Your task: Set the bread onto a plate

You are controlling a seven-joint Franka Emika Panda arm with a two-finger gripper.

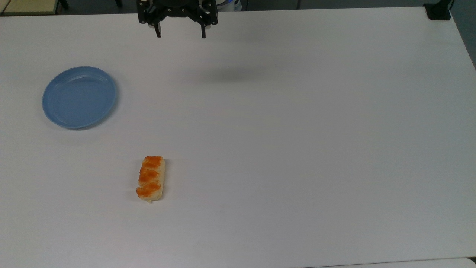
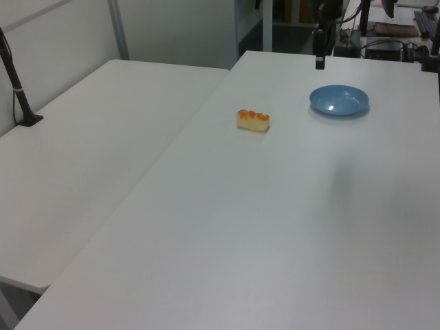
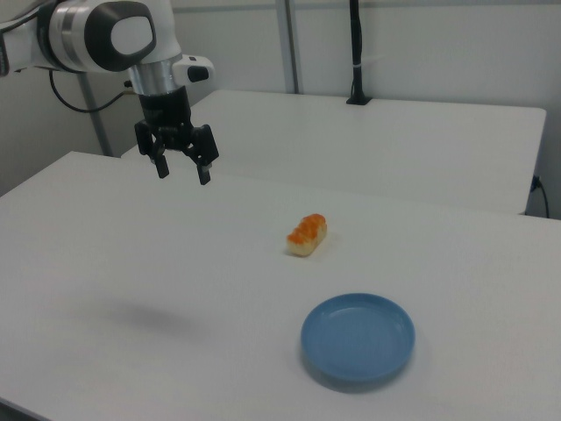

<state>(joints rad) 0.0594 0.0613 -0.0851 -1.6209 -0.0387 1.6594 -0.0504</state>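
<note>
The bread [image 1: 151, 178] lies flat on the white table, a small pale loaf with orange-brown bumps on top; it also appears in the left view [image 2: 253, 119] and the right view [image 3: 308, 234]. The light-blue plate [image 1: 79, 96] sits empty toward the top view's left, apart from the bread, and is seen again in the side views [image 2: 339, 100] [image 3: 358, 337]. My gripper [image 1: 180, 35] hangs open at the top view's upper edge, well above the table and far from both. In the right view the gripper [image 3: 183, 174] holds nothing, its fingers spread.
The white table [image 1: 297, 149] stretches wide to the top view's right. A second white table [image 2: 103, 137] adjoins it. A black post on a clamp base [image 2: 20, 96] [image 3: 355, 53] stands on that other table. A black mount [image 1: 438, 11] sits at the top view's far right corner.
</note>
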